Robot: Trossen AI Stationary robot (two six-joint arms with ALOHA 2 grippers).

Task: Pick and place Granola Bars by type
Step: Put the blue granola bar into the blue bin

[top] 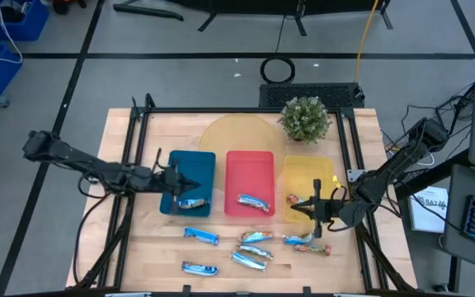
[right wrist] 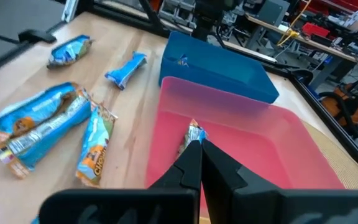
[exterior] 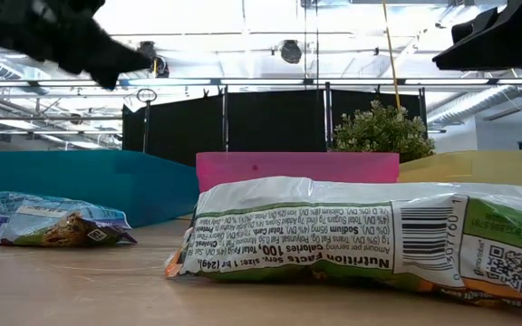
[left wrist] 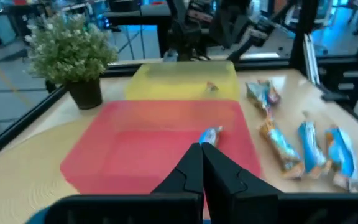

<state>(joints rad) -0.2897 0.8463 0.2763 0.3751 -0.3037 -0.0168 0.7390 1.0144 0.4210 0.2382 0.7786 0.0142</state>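
Granola bars (top: 256,238): one each in the blue tray (top: 190,165), red tray (top: 249,165) and yellow tray (top: 308,169), the rest loose on the table (top: 138,239) just in front. Left gripper (top: 176,182) over the blue tray, right gripper (top: 315,206) over the yellow tray's near edge, both pressed together, empty. Spread the fingers before descending; straddle one loose bar across its narrow side, clear of neighbours; match its wrapper to the bar already in a tray.

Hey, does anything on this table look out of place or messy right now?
Nothing looks spilled or damaged. The blue tray, red tray and yellow tray sit in a neat row, each holding one bar. The remaining granola bars lie scattered at mixed angles on the table in front, simply unsorted.
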